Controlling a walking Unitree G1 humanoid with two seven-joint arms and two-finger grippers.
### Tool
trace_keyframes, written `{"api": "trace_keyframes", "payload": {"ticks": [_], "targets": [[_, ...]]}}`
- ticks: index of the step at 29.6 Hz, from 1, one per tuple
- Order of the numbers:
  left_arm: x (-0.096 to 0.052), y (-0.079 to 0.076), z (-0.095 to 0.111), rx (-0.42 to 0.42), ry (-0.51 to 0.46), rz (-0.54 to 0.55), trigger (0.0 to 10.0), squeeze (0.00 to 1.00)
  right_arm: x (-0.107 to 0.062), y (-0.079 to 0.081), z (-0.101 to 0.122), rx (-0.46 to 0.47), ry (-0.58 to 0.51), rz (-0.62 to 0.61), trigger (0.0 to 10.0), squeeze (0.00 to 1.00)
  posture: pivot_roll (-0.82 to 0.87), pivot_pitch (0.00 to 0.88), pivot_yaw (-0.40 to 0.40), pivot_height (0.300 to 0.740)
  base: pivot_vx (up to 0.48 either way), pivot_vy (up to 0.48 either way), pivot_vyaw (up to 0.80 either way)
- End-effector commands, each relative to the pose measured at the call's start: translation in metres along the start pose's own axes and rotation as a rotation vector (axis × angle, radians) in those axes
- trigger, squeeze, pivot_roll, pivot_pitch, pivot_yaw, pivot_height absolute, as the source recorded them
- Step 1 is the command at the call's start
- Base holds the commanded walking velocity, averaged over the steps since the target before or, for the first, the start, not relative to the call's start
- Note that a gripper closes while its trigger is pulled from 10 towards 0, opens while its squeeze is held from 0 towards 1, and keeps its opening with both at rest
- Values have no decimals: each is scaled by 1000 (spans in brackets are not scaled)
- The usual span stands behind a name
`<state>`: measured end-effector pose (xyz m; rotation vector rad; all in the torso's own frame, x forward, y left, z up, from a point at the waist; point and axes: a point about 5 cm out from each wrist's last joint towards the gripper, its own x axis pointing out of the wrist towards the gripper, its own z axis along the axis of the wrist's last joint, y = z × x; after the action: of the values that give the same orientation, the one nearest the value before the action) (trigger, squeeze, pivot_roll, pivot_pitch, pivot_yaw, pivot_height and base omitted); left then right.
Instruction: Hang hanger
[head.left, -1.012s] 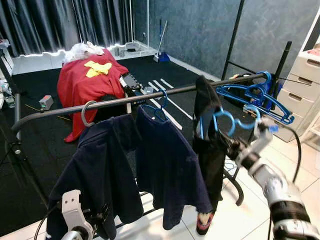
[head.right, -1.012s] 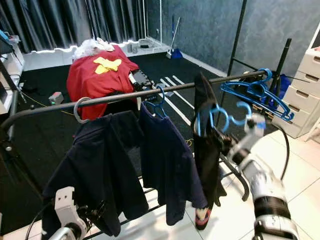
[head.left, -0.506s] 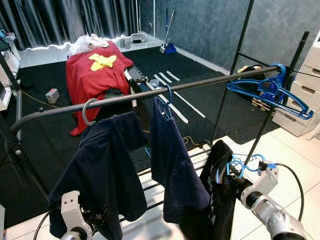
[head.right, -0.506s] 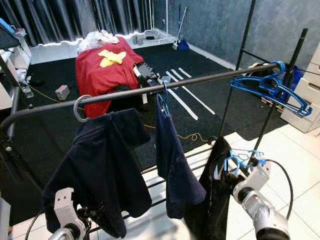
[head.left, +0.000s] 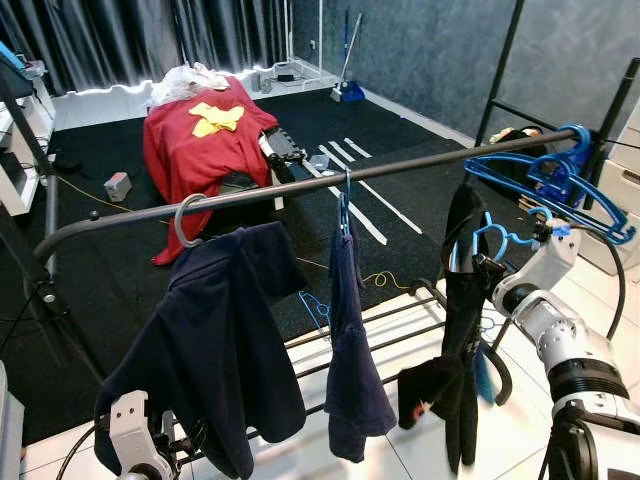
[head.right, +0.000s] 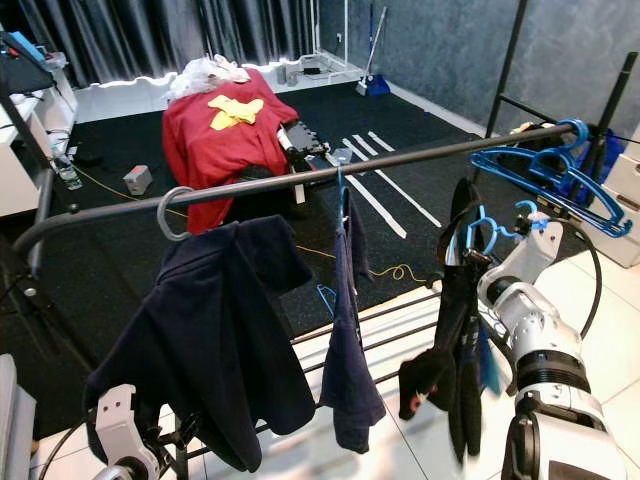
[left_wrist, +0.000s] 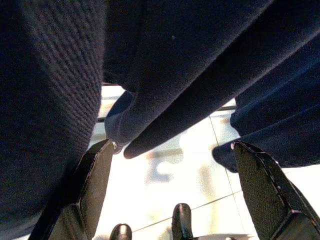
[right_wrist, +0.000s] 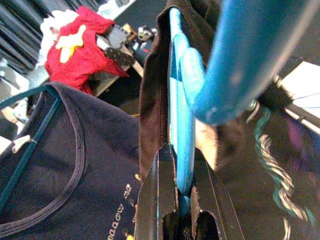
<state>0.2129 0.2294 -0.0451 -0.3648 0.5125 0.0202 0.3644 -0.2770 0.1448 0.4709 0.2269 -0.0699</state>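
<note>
From the head views, the right gripper (head.left: 487, 262) held a blue hanger (head.left: 490, 238) carrying a black shirt (head.left: 460, 330) below the rail (head.left: 300, 187), near its right end, ready to hook on. In the right wrist view its fingers (right_wrist: 159, 197) pinched the hanger. In the left wrist view the left gripper (left_wrist: 175, 195) stood wide and idle under a navy shirt (left_wrist: 165, 60)

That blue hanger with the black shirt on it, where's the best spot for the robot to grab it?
By the neck, just under the hook, where the right claw is already shut on the blue hanger. Coming from below and the near side leaves the hook free to go over the rail, and the black shirt hangs clear.
</note>
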Motion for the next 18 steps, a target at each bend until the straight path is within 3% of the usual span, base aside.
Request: {"api": "trace_keyframes", "payload": {"ticks": [1,4,7,8,11,12,14,15,17,18], "targets": [[-1,4,3,8,-8,7,10000,0,4,8,14,-26,-33,3,10000,0,-96,0,14,736,0,0,0],[-1,5,5,10,-15,5,10000,0,12,25,24,-61,-24,11,10000,0,-84,0,26,736,0,0,0],[-1,5,5,10,-15,5,10000,0,12,25,24,-61,-24,11,10000,0,-84,0,26,736,0,0,0],[-1,6,5,9,-16,7,10000,0,16,35,27,-88,-16,21,10000,0,-78,0,32,736,0,0,0],[-1,6,5,9,-16,7,10000,0,16,35,27,-88,-16,21,10000,0,-78,0,32,736,0,0,0],[-5,12,2,-6,-3,32,10000,0,20,47,30,-128,-15,40,10000,0,-66,0,42,736,0,0,0],[-5,12,2,-6,-3,32,10000,0,20,47,30,-128,-15,40,10000,0,-66,0,42,736,0,0,0],[-10,20,1,-25,2,56,10000,0,23,61,36,-215,-24,69,10000,0,-62,0,51,736,0,0,0],[-10,20,1,-25,2,56,10000,0,23,61,36,-215,-24,69,10000,0,-62,0,51,736,0,0,0],[-17,30,-1,-51,3,86,10000,0,26,75,44,-349,-32,80,10000,0,-52,0,70,736,0,0,0]]}}
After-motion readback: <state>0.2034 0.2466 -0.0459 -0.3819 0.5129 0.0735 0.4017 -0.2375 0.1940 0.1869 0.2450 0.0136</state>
